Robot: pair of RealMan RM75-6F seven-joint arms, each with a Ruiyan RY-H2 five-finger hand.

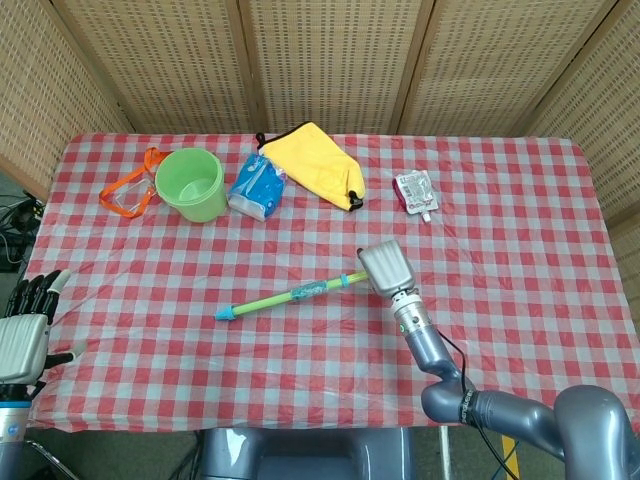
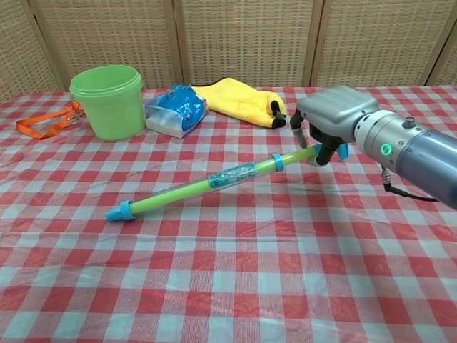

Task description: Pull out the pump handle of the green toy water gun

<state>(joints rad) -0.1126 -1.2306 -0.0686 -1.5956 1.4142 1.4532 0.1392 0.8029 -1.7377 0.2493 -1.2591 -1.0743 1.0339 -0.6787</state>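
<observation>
Chest view | right hand (image 2: 330, 123) grips water gun (image 2: 214, 182) handle end, raised | left hand (image 1: 24, 335) holds nothing, fingers apart

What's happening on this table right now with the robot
The robot's right hand grips the handle end of the green toy water gun and has that end raised off the checkered tablecloth, so the gun slants down to its blue nozzle tip. The left hand sits idle at the table's edge, fingers apart, holding nothing. A green bucket, blue packet and yellow bag lie at the back.
</observation>
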